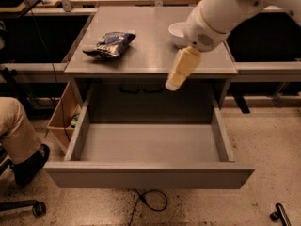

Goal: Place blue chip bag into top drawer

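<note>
The gripper (172, 84) hangs over the front edge of the grey surface (150, 62), near the white bowl (177, 31), and it points down and to the left. Its jaws are wide open and they hold nothing. The blue chip bag (111, 44) lies on the left part of the surface, well apart from the gripper. The top drawer (149, 174) below stands pulled wide open.

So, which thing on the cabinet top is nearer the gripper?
The white bowl, on the right, partly hidden by the arm. The gripper hangs near the front edge of the top on that side; the chip bag lies further left.
</note>
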